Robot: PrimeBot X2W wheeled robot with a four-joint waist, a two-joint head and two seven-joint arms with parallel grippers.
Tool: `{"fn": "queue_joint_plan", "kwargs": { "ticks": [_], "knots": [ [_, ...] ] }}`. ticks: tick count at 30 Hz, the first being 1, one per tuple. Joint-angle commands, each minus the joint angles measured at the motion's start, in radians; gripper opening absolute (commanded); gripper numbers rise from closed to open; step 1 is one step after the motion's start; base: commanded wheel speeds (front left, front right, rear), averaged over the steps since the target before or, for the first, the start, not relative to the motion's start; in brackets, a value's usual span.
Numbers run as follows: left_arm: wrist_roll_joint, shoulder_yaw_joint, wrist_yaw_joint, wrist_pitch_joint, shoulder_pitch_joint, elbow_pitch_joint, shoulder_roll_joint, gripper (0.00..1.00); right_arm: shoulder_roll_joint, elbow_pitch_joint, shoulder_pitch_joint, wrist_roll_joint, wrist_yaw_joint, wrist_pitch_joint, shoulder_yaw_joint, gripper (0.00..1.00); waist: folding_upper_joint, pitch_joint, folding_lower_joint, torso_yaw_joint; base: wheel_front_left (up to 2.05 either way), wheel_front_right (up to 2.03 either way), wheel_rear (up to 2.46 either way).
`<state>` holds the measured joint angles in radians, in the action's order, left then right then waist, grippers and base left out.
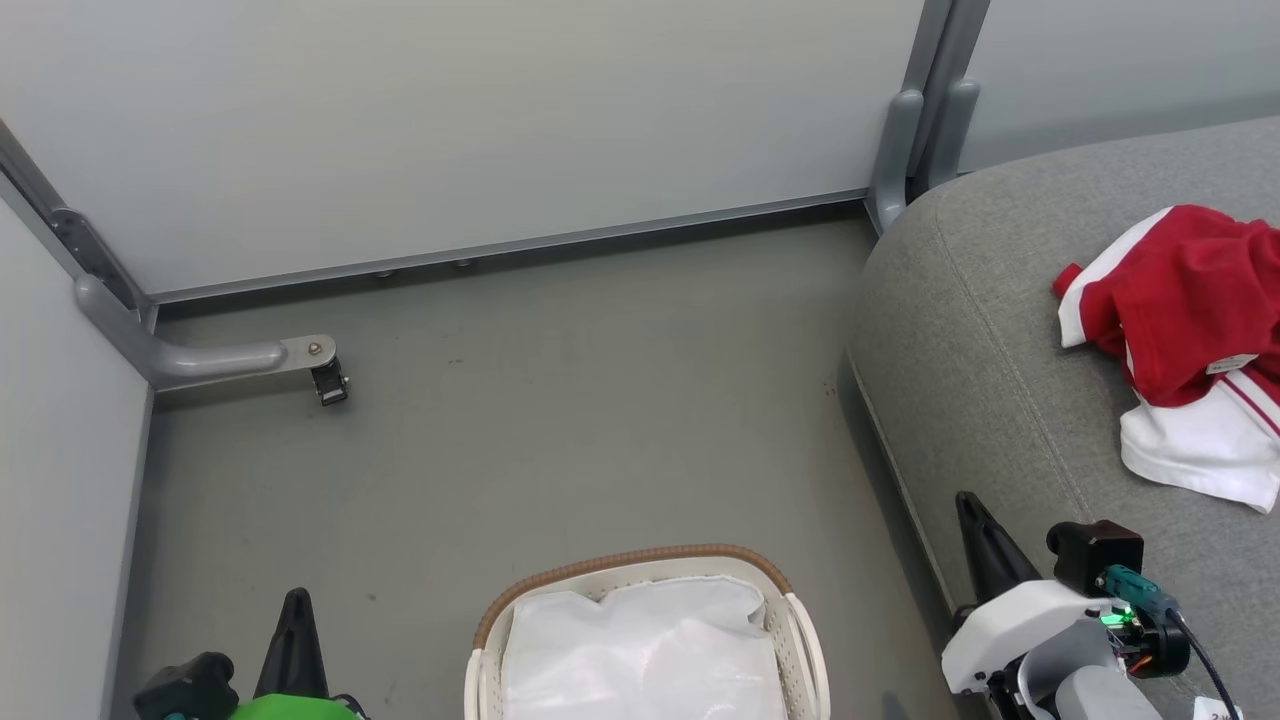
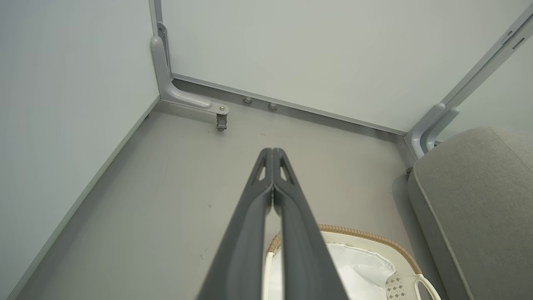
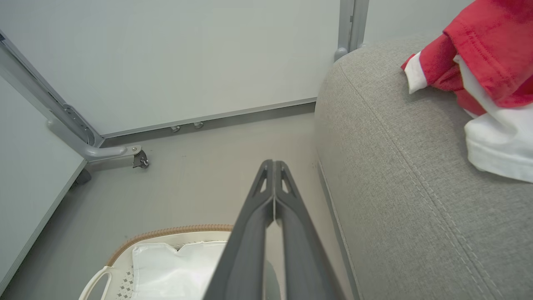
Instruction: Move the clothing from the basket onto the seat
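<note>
As the clothing (image 1: 1180, 330) is found lying on the seat (image 1: 980, 400), well in from the rounded edge nearest the basket (image 1: 640, 560), the transfer is judged complete as far as can be seen. No red is seen in the basket, where a white liner (image 1: 640, 650) lies; its near end is cut off. The clothing is noted as a crumpled red heap with white trim and a white panel. The left gripper (image 2: 272, 152) and right gripper (image 3: 274, 164) are each pressed together, with nothing pinched
</note>
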<state>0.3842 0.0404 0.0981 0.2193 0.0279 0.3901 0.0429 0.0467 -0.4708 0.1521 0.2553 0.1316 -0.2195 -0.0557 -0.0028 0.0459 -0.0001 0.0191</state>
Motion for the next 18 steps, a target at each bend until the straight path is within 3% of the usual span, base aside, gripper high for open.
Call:
{"fn": "queue_joint_plan", "kwargs": {
  "ticks": [1, 18],
  "knots": [
    [0.047, 0.008, 0.004, -0.009, -0.024, -0.022, 0.004, 0.00, 0.005, 0.026, 0.011, 0.052, 0.000, 0.011, 0.009, 0.00, 0.0002, -0.001, 0.0001, 0.000, 0.00, 0.00, 0.00],
    [0.315, 0.020, 0.011, -0.079, -0.051, -0.054, 0.005, 0.00, 0.005, 0.076, -0.004, 0.349, 0.000, 0.080, 0.042, 0.00, 0.0006, -0.007, 0.0001, -0.003, 0.00, 0.00, 0.00]
  ]
}}
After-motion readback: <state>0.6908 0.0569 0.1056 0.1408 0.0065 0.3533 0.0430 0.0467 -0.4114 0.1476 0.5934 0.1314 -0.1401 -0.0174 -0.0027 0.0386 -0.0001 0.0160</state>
